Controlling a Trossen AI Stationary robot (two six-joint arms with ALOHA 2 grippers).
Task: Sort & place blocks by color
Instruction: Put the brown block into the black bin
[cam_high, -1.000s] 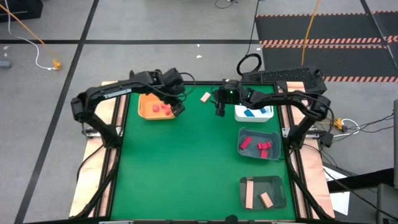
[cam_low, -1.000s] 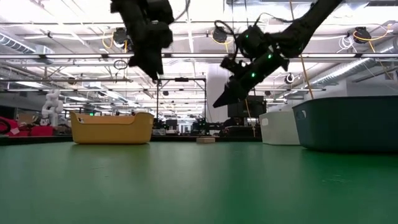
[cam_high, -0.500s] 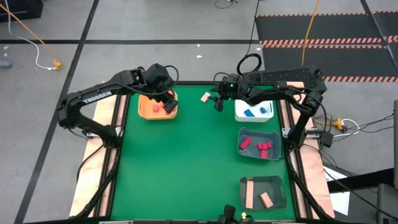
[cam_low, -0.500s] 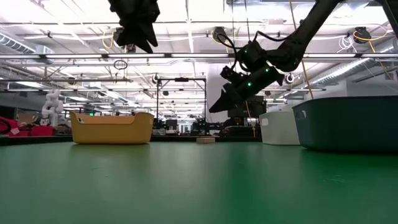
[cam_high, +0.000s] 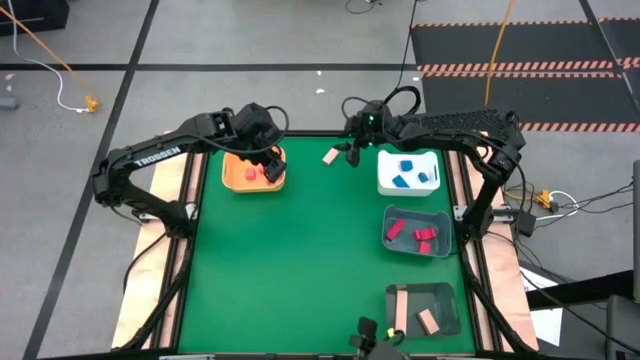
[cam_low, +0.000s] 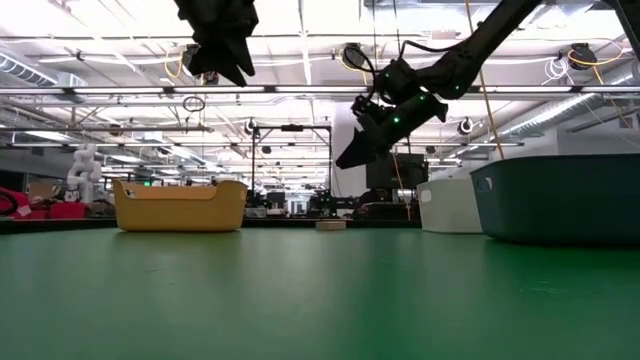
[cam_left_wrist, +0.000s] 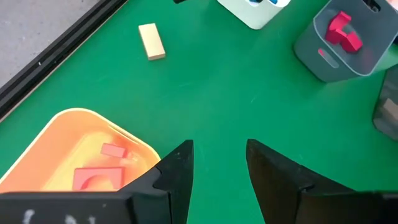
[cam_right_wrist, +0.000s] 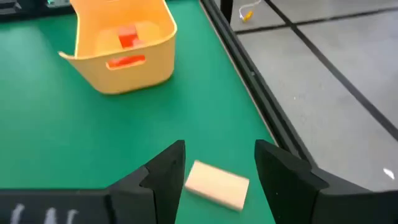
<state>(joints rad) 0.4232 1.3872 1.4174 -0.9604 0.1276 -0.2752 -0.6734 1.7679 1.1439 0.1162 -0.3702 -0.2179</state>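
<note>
A pale tan block (cam_high: 330, 156) lies flat on the green table near the far edge; in the right wrist view the tan block (cam_right_wrist: 216, 185) shows between my open fingers. My right gripper (cam_high: 351, 153) (cam_right_wrist: 221, 146) hangs above it and touches nothing; in the low view my right gripper (cam_low: 350, 158) is well clear of the tabletop. My left gripper (cam_high: 270, 163) (cam_left_wrist: 219, 144) is open and empty, high above the orange tray (cam_high: 232, 180), in which red blocks (cam_high: 255, 172) lie.
On the right side stand a white tray (cam_high: 384, 186) with blue blocks (cam_high: 405, 178), a grey tray (cam_high: 392, 245) with red blocks (cam_high: 410, 232), and a dark tray (cam_high: 445, 320) with tan blocks (cam_high: 415, 318). The green middle of the table (cam_high: 300, 260) is bare.
My left gripper has risen and drawn back toward the far-left, from the orange tray's right edge to above the tray, then held still. My right gripper has moved toward the far edge, nearer the tan block. The block has not moved.
</note>
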